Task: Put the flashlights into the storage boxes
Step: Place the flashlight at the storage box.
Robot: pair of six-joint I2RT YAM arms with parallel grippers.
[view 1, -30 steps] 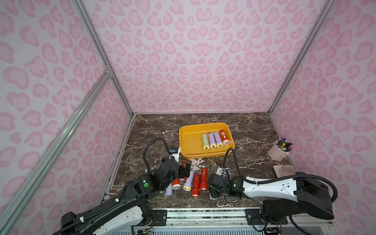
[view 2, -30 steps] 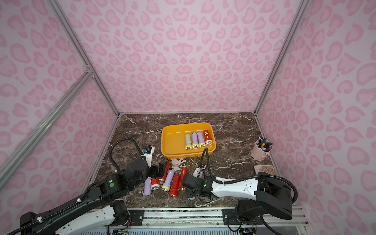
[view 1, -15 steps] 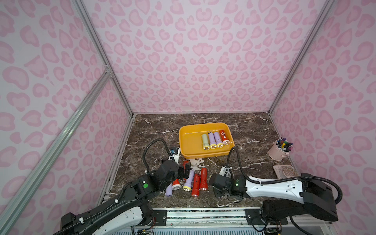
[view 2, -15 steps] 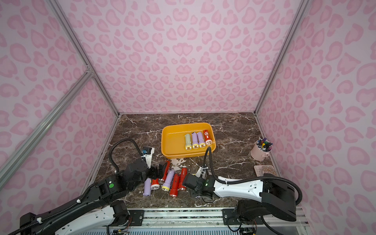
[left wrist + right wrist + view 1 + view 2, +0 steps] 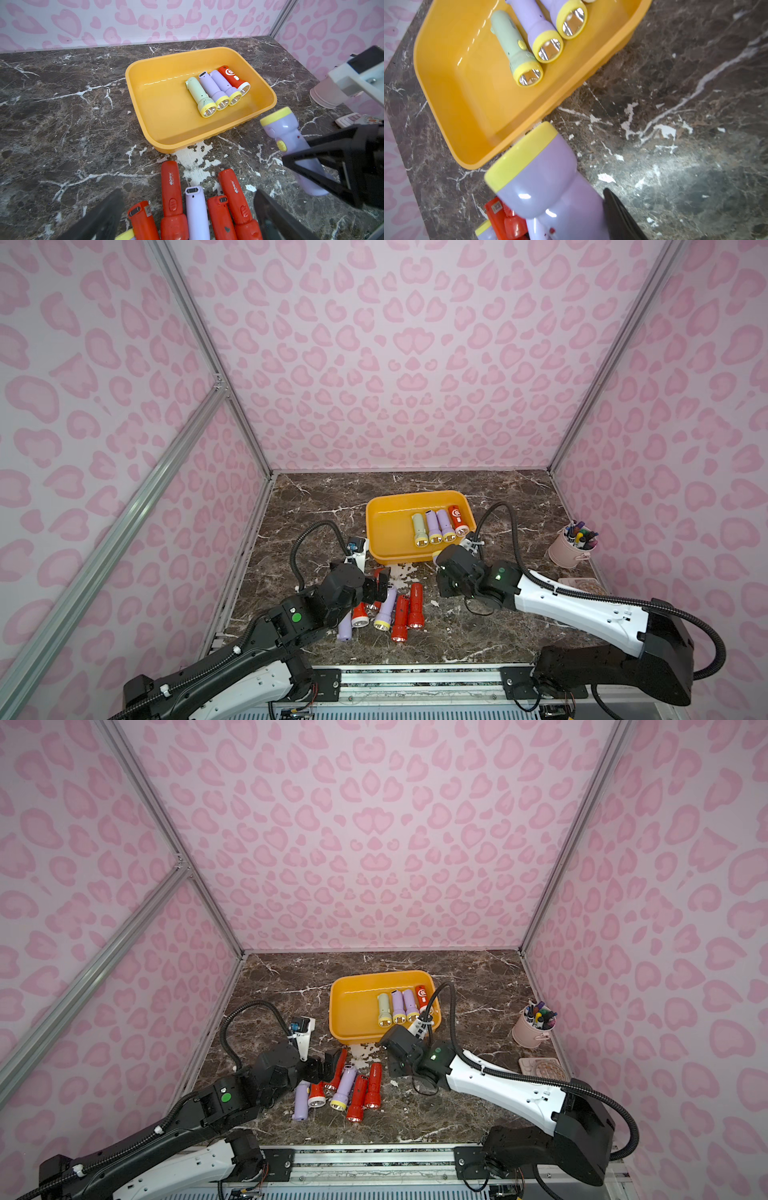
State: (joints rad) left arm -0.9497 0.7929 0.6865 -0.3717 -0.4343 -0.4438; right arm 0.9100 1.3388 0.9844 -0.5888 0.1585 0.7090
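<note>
Lilac torch [image 5: 542,182] is clamped by its body in your right jaws, head poking ahead of them, just short of the tray [image 5: 454,128] rim. Carry it low and the head may clip that rim and twist loose. Left jaws gape over the pile [image 5: 196,207]; closing could catch two.

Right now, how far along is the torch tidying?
Done: four small plastic torches lie in the shallow yellow-orange plastic tray. In hand: the right gripper is shut on a lilac, yellow-ringed torch beside the tray's near rim. Remaining: six red and lilac torches on the dark marble table, by the open left gripper.
</note>
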